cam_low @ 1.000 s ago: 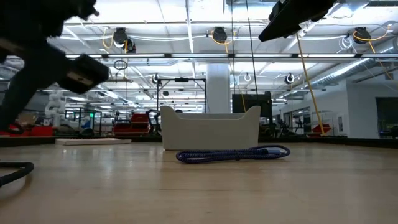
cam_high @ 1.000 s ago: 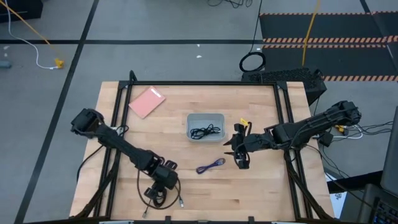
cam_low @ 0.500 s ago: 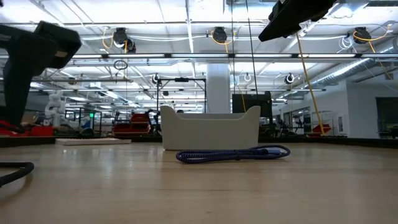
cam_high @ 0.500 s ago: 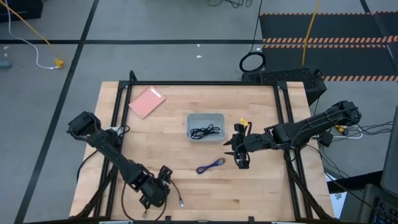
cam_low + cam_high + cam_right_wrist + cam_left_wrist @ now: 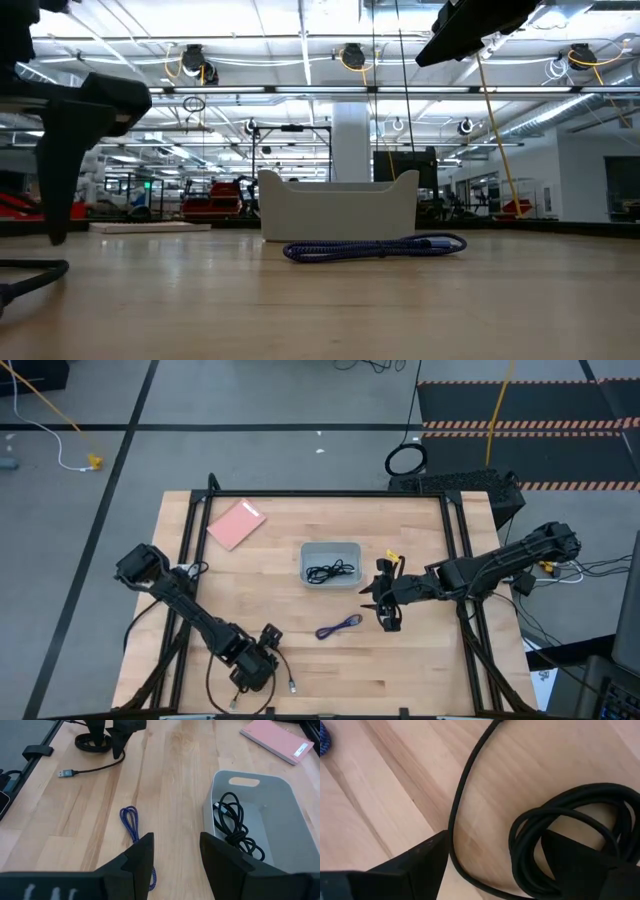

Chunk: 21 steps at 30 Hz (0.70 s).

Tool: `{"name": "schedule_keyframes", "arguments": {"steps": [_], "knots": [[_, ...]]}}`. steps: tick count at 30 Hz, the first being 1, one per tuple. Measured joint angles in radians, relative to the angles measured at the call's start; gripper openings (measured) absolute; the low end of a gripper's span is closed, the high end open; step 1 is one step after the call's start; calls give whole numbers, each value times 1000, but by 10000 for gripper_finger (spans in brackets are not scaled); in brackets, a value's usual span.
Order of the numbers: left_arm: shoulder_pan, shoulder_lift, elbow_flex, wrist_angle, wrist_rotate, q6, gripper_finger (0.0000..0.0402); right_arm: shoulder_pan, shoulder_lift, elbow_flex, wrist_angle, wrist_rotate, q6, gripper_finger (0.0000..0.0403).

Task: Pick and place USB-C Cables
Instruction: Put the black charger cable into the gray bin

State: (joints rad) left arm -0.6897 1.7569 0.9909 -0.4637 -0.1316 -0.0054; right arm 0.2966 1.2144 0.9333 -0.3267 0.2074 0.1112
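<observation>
Wooden tabletop (image 5: 420,660): your left gripper (image 5: 250,670) sits low with fingers spread around the coiled black cable (image 5: 570,845) near the front edge. Your right gripper (image 5: 386,610) hovers spread beside the grey bin (image 5: 331,547) holding another black cable (image 5: 235,827); the purple-blue cable (image 5: 339,626) lies in front of the bin.

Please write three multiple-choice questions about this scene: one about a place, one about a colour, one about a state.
1. Where does the purple-blue cable lie?
A. Inside the grey bin
B. On the table, in front of the grey bin
C. On the pink pad

2. What colour is the cable inside the grey bin?
A. Black
B. White
C. Orange

3. How are the right pincer fingers?
A. Shut on the purple-blue cable
B. Open and empty
C. Shut on the bin's rim

Answers:
1 B: the high view shows it on bare wood, apart from the bin.
2 A: the right wrist view shows a black coil in the bin.
3 B: the right wrist view shows a gap between the fingers, nothing in it.
</observation>
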Motion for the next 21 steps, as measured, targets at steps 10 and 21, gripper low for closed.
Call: {"name": "schedule_keyframes", "arguments": {"steps": [10, 21], "knots": [[73, 17, 1, 21, 48, 5, 312, 21, 0, 0, 0, -2, 0, 153], [97, 52, 1, 133, 21, 82, 312, 40, 0, 0, -2, -2, 0, 153]]}}
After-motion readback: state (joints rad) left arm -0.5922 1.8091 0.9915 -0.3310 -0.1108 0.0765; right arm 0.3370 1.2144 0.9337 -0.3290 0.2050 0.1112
